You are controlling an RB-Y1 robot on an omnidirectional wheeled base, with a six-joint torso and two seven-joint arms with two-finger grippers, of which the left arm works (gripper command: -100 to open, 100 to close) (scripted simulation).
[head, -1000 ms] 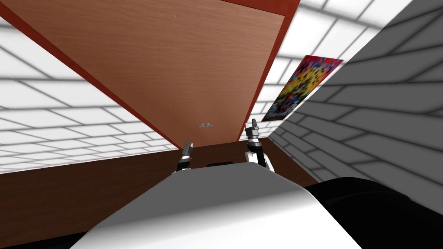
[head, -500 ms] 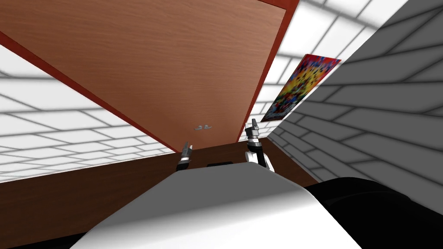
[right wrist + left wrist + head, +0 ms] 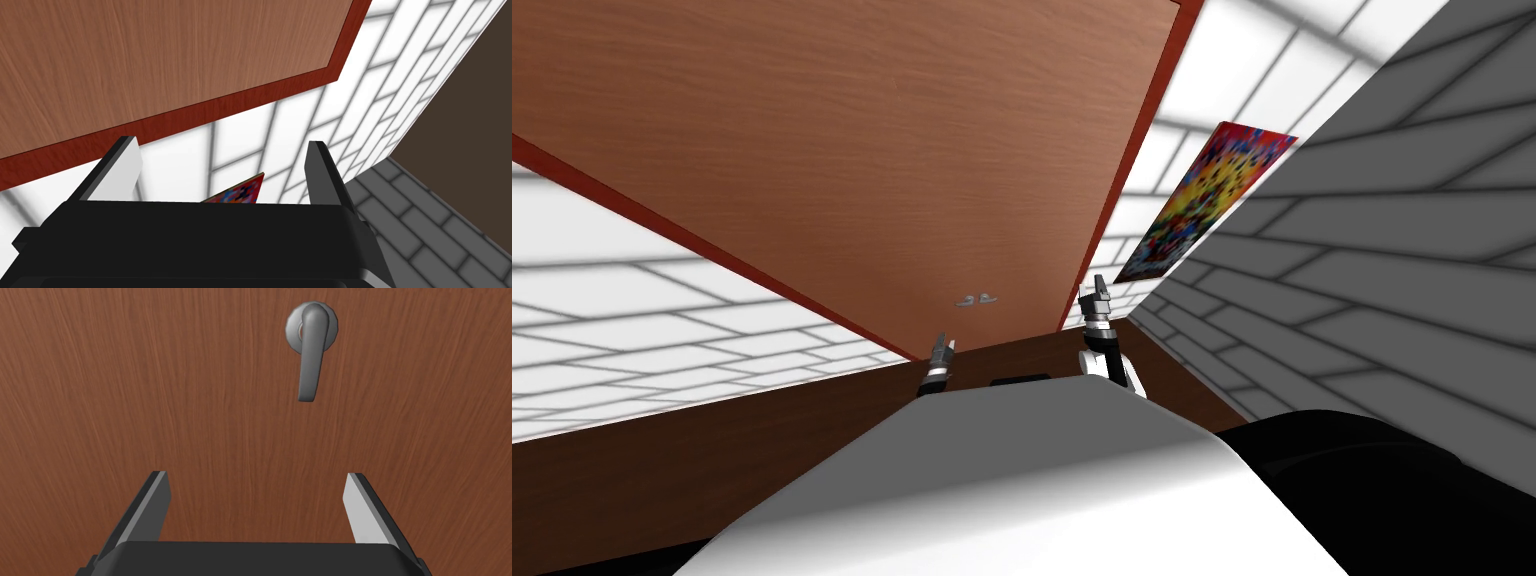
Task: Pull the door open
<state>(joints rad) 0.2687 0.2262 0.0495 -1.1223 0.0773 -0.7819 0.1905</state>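
The door (image 3: 892,150) stands straight ahead, a flat slab of reddish-brown wood with fine streaked grain, set in a darker, smooth red frame (image 3: 1137,140). Its handle (image 3: 311,353) is a smooth grey metal lever on a round rose, one of two side by side near the door's middle. The left gripper (image 3: 256,475) faces the bare wood, its thin blade-like fingers spread wide with nothing between them. The lever lies beyond the fingertips, well apart from both. The right gripper (image 3: 1097,287) is held up near the frame's right post, also spread wide and empty. A rectangular multicoloured poster (image 3: 1207,200) hangs on the white tiled wall (image 3: 662,330) right of the door, and a grey brick wall (image 3: 1412,250) runs along the right.
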